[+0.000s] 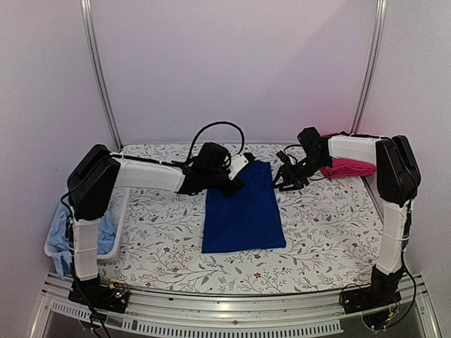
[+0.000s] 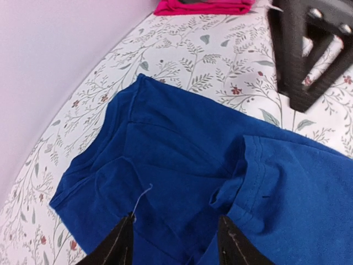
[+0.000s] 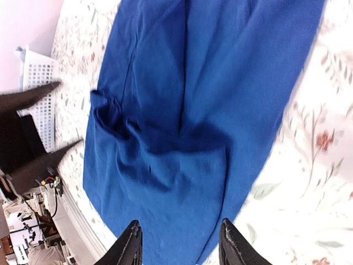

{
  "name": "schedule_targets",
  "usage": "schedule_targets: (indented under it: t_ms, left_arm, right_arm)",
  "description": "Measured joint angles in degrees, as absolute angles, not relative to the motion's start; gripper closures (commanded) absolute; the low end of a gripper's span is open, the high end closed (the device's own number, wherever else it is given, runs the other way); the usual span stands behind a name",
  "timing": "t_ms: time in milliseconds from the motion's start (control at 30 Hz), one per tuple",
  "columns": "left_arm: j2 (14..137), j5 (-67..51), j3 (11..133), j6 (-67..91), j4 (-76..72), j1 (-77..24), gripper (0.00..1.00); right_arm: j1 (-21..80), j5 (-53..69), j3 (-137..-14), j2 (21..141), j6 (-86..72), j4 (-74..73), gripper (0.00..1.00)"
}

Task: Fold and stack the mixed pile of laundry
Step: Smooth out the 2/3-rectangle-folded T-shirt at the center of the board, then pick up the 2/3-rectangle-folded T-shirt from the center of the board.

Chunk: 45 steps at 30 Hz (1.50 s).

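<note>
Royal-blue shirt; red-pink garment; table cover floral (white ground).

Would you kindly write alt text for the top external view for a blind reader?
A royal-blue shirt lies folded on the floral table, the left gripper and right gripper open at its far end. A red-pink garment sits far right.

Folded shirt lies centre; basket left; another garment, seemingly folded, far right.
</note>
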State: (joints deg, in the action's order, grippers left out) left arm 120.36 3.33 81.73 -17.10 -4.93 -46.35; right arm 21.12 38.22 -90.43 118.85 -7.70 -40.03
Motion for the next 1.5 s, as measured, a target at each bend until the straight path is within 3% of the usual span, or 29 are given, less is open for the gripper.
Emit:
schedule_targets:
  t_ms: [333,633,1200,1300,1433,1500]
  left_arm:
    - [96.8,2.2,65.1,9.6,2.3,-41.2,0.47]
    - [89.6,-1.7,46.4,27.1,5.9,-41.5,0.5]
    - [86.8,-2.1,45.3,31.8,5.4,-42.6,0.5]
    - [86.8,-2.1,45.3,31.7,5.4,-42.8,0.5]
    - [86.8,-2.0,45.3,31.7,5.4,-43.0,0.5]
    - [86.8,-1.9,45.3,31.7,5.4,-43.1,0.51]
  right_arm:
    - [23.6,42.9,-68.7,104.7,-10.1,-39.9,0.57]
    - [27.1,44.1,-61.3,103.6,-11.9,-38.9,0.62]
    - [28.2,41.9,-58.8,105.4,-13.4,-36.5,0.64]
    - [28.3,41.6,-58.8,105.7,-13.8,-36.0,0.75]
    - [28.4,41.0,-58.8,106.3,-13.9,-35.5,0.99]
    - [28.5,41.1,-58.8,106.3,-14.3,-35.5,1.0]
